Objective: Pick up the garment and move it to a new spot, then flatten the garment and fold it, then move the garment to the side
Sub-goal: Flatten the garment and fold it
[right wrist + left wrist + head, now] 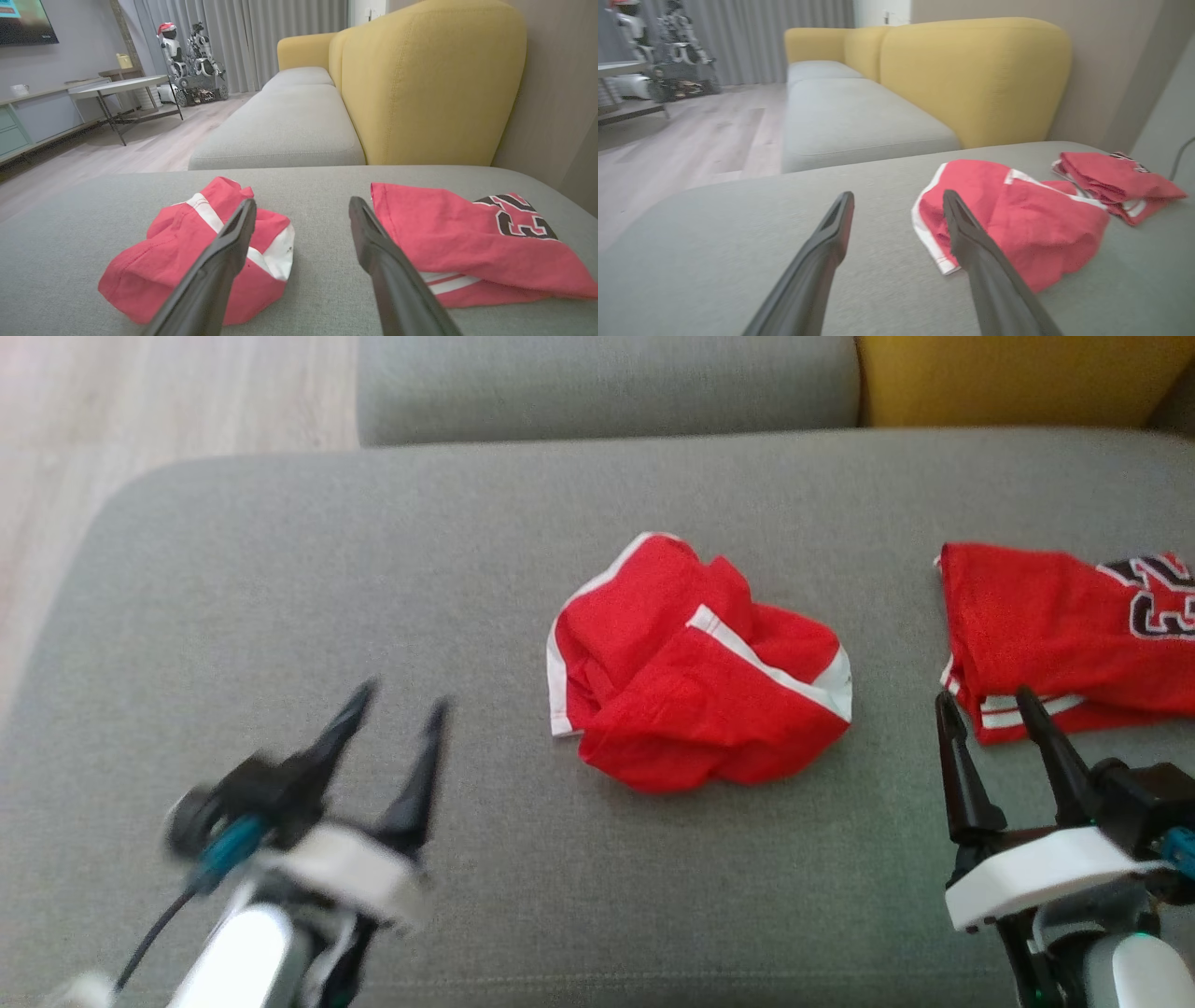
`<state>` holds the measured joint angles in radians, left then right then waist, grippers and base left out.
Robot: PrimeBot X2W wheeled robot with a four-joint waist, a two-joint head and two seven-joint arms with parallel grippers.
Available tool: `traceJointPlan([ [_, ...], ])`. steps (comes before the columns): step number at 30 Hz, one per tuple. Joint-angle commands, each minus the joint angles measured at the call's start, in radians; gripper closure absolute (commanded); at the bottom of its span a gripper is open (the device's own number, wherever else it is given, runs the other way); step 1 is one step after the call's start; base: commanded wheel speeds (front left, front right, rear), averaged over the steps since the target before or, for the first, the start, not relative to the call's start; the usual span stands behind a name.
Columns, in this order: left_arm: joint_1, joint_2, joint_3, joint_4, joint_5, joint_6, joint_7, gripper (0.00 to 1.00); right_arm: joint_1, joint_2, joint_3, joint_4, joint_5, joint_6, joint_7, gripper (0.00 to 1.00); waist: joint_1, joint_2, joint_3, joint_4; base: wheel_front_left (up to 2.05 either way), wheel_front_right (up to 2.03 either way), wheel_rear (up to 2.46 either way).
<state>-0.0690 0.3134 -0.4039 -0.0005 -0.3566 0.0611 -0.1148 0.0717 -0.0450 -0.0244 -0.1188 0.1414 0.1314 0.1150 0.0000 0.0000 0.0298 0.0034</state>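
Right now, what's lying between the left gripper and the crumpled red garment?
Bare grey cushion lies between the left gripper and the crumpled red garment, as the head view shows.

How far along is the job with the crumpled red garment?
Done: nothing yet; the crumpled red garment lies in a heap, while a numbered red jersey beside it already looks folded. In hand: nothing; the left gripper and right gripper are open and empty. Left: pick up, flatten, fold, move aside.
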Motion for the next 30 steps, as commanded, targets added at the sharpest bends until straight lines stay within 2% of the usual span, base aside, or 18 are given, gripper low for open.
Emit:
traceJointPlan([
  [1, -0.111, -0.008, 0.013, -0.019, 0.01, -0.021, 0.001, 0.0, -0.047, -0.005, 0.02, -0.044, -0.009, -0.001, 0.003, 0.0, 0.0, 0.0, 0.033, -0.014, 0.0, 0.0, 0.0],
  [7, -0.286, -0.111, -0.106, 0.098, 0.015, -0.114, 0.025, 0.0, -0.086, -0.005, 0.028, -0.054, -0.012, -0.001, -0.001, 0.0, 0.0, 0.0, 0.116, -0.071, 0.0, 0.0, 0.0],
  [12, -0.407, -0.185, -0.146, 0.263, -0.018, -0.153, 0.041, 0.0, -0.112, -0.005, 0.031, -0.051, -0.007, -0.001, -0.014, 0.0, 0.0, 0.0, 0.173, -0.132, 0.0, 0.0, 0.0],
  [19, -0.555, -0.215, -0.183, 0.48, -0.069, -0.183, 0.055, 0.0, -0.133, -0.005, 0.034, -0.031, 0.014, -0.001, -0.043, 0.0, 0.0, 0.0, 0.224, -0.198, 0.0, 0.0, 0.0],
  [25, -0.63, -0.219, -0.235, 0.581, -0.114, -0.19, 0.056, 0.0, -0.138, -0.005, 0.031, -0.014, 0.024, -0.001, -0.06, 0.0, 0.0, 0.0, 0.233, -0.211, 0.0, 0.0, 0.0],
  [26, -0.635, -0.217, -0.246, 0.583, -0.121, -0.191, 0.051, 0.48, -0.137, -0.005, 0.029, -0.012, 0.025, -0.001, -0.062, 0.0, 0.0, 0.0, 0.232, -0.21, 0.0, 0.0, 0.0],
  [27, -0.637, -0.212, -0.259, 0.58, -0.129, -0.191, 0.045, 0.9, -0.137, -0.005, 0.025, -0.01, 0.025, -0.001, -0.064, 0.0, 0.0, 0.0, 0.231, -0.207, 0.0, 0.0, 0.0],
  [28, -0.638, -0.205, -0.269, 0.572, -0.136, -0.191, 0.036, 1.0, -0.137, -0.005, 0.021, -0.009, 0.026, -0.001, -0.065, 0.0, 0.0, 0.0, 0.229, -0.202, 0.0, 0.0, 0.0],
  [30, -0.632, -0.185, -0.281, 0.547, -0.148, -0.191, 0.017, 1.0, -0.136, -0.005, 0.015, -0.006, 0.03, -0.001, -0.069, 0.0, 0.0, 0.0, 0.224, -0.19, 0.0, 0.0, 0.0],
])
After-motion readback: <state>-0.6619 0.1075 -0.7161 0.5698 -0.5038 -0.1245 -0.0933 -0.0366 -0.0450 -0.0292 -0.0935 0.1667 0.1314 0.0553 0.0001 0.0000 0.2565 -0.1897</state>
